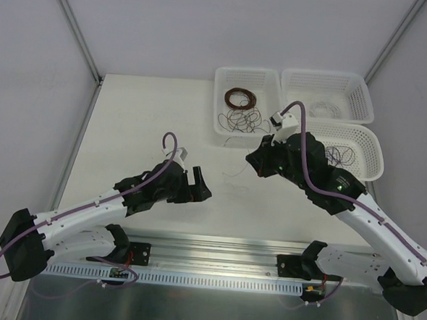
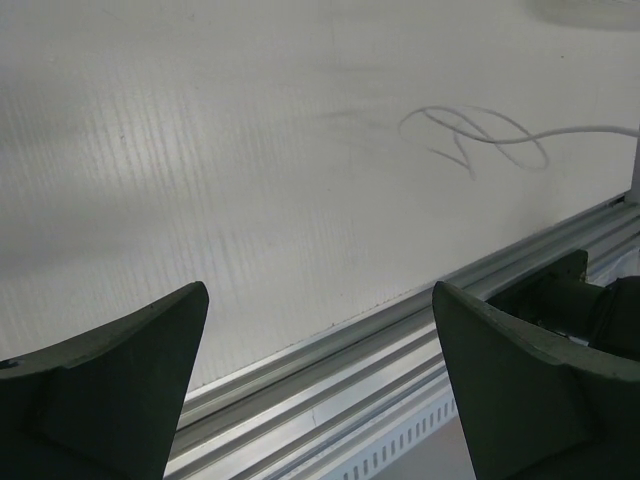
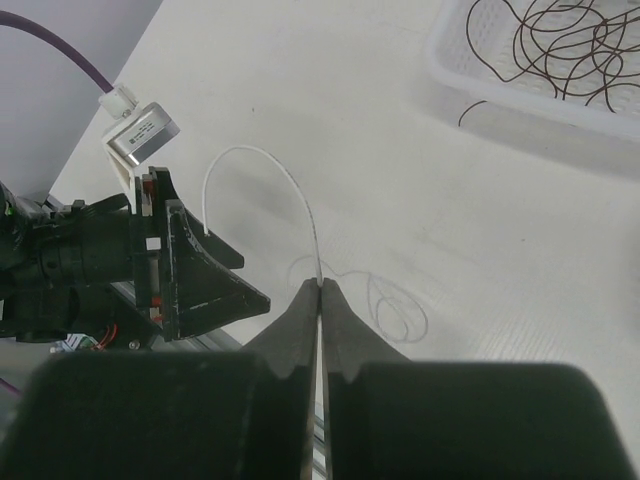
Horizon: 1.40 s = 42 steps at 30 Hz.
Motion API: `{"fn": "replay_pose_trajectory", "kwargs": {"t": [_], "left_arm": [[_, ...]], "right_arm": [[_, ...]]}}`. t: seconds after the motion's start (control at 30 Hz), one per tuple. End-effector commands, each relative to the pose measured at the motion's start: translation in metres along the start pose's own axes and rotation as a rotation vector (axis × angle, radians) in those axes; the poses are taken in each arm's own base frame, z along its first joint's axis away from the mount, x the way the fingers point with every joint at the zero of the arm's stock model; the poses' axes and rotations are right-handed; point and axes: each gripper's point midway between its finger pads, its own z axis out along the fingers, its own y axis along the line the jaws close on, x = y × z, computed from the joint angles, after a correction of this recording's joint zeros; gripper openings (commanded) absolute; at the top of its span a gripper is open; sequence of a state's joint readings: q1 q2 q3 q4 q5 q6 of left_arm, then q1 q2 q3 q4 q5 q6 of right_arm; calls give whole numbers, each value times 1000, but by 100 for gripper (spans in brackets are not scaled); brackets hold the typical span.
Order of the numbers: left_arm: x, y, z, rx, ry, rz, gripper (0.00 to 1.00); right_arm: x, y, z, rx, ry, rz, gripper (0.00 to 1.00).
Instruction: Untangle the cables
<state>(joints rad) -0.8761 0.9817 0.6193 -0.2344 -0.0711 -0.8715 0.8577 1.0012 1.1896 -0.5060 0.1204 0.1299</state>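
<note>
The cables are thin dark wires in a loose tangle (image 1: pixel 245 120) in the near half of a white basket (image 1: pixel 220 106); they also show in the right wrist view (image 3: pixel 565 40). My right gripper (image 3: pixel 320 285) is shut on a thin white wire (image 3: pixel 262 158) that arcs up and left from the jaws, above the table (image 1: pixel 255 162). The wire's faint grey shadow lies looped on the table below it (image 3: pixel 400 312), also seen in the left wrist view (image 2: pixel 480 135). My left gripper (image 2: pixel 320 290) is open and empty, low near the table's front edge (image 1: pixel 201 185).
A neat brown coil (image 1: pixel 240 98) lies in the far half of the same basket. A second basket (image 1: pixel 362 104) holds a pale coil (image 1: pixel 322 107). A third basket (image 1: pixel 377 159) at the right holds dark strands (image 1: pixel 342 155). An aluminium rail (image 2: pixel 400 340) runs along the front edge.
</note>
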Motion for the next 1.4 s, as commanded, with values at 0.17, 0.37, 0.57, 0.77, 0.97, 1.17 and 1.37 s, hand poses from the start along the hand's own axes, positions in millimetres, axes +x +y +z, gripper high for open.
{"fn": "replay_pose_trajectory", "kwargs": {"t": [0.17, 0.37, 0.57, 0.77, 0.97, 1.17, 1.37], "left_arm": [[-26, -59, 4, 240, -100, -49, 91], [-42, -65, 14, 234, -174, -72, 86], [-54, -75, 25, 243, -226, -55, 80], [-57, -102, 31, 337, -255, -30, 77], [-55, -106, 42, 338, -283, 19, 71], [-70, -40, 64, 18, -414, -133, 50], [-87, -39, 66, -12, -493, -132, 52]], "right_arm": [[-25, 12, -14, -51, -113, 83, 1], [-29, 17, -15, -78, -150, 174, 1], [-30, 21, -14, -99, -165, 227, 1], [-26, 25, -12, -123, -162, 257, 1], [-28, 31, -14, -153, -168, 270, 1], [-36, 40, -25, -200, -179, 276, 1], [-34, 43, -34, -221, -177, 284, 1]]}}
